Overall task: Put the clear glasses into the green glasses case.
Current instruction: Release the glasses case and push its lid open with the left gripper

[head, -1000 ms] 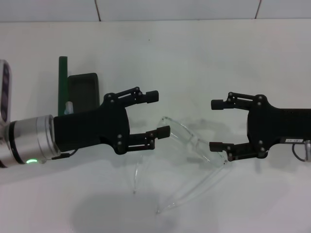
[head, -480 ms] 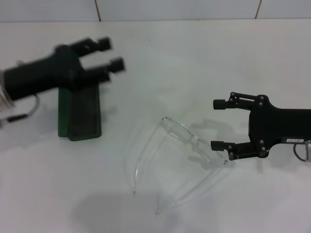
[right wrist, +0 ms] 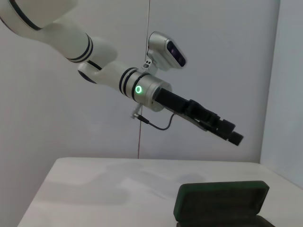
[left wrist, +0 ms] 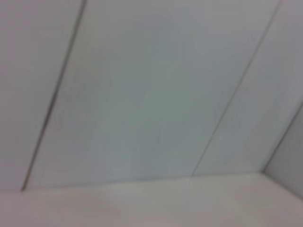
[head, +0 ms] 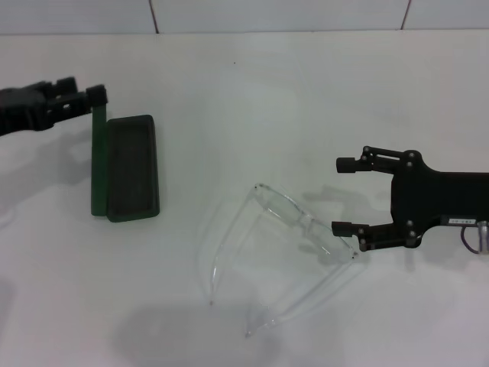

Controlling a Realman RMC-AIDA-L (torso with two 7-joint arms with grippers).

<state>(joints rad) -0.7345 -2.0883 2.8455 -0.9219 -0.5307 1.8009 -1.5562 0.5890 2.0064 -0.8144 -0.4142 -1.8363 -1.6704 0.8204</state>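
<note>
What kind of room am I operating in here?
Probably a lab or test bench: a bare white table against plain panelled walls, holding only the open green glasses case and the clear glasses.

Head view: high up, looking down on the white bench (head: 306, 76). Left wrist view: aimed up and away at a plain wall (left wrist: 151, 94), very blurry. Right wrist view: low by the bench, looking sideways. Shared by head and right wrist views: the green glasses case (head: 126, 168) (right wrist: 220, 201) and the left claw (head: 72, 99) (right wrist: 227, 133).
</note>
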